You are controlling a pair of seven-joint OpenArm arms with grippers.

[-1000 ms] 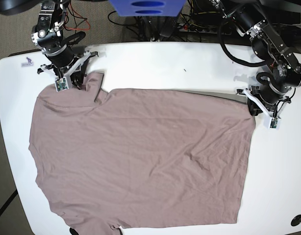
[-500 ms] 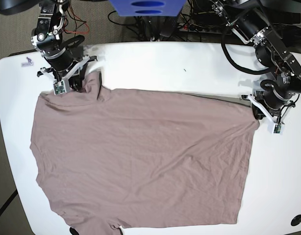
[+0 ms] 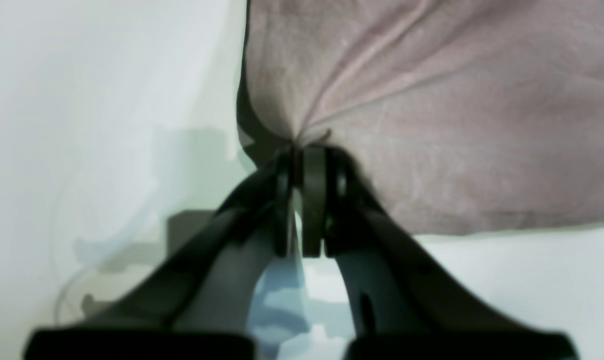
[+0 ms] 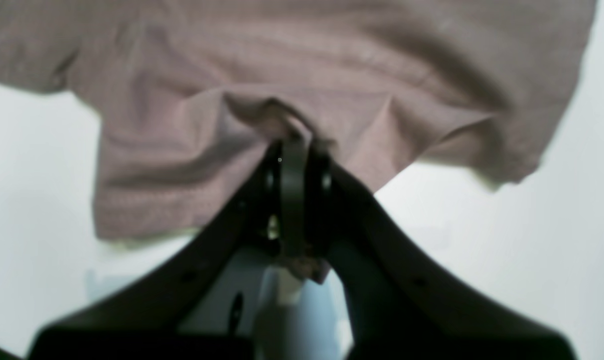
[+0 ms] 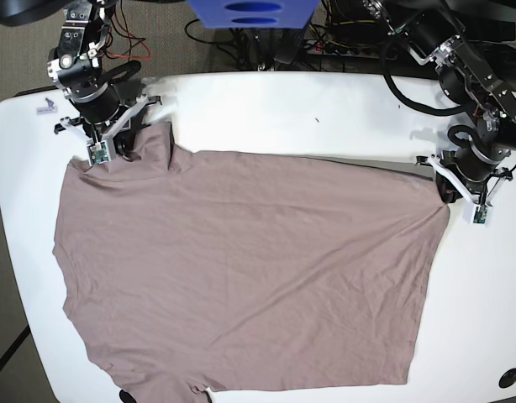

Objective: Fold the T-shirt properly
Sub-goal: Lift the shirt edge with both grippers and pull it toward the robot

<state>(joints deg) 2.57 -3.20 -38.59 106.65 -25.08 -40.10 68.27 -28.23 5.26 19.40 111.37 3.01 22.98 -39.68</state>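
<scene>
Left tool (image 3: 304,150) clamped on T-shirt (image 5: 241,269) corner, right tool (image 4: 291,145) clamped on its far edge

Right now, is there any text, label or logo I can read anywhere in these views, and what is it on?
Nothing legible.
Small dark logo sticker on the white table at its far corner: too small to read.
Plain mauve-brown knit T-shirt: no print.
Blue object behind the table: oval shapes only, no letters.

The T-shirt (image 5: 241,269) runs past the base view's bottom edge, its lower sleeve cut off. Both wrist views are blurred; fabric pinched in each gripper hides the fingertips. A small dark speck (image 5: 317,120) above the T-shirt is unidentifiable.
</scene>
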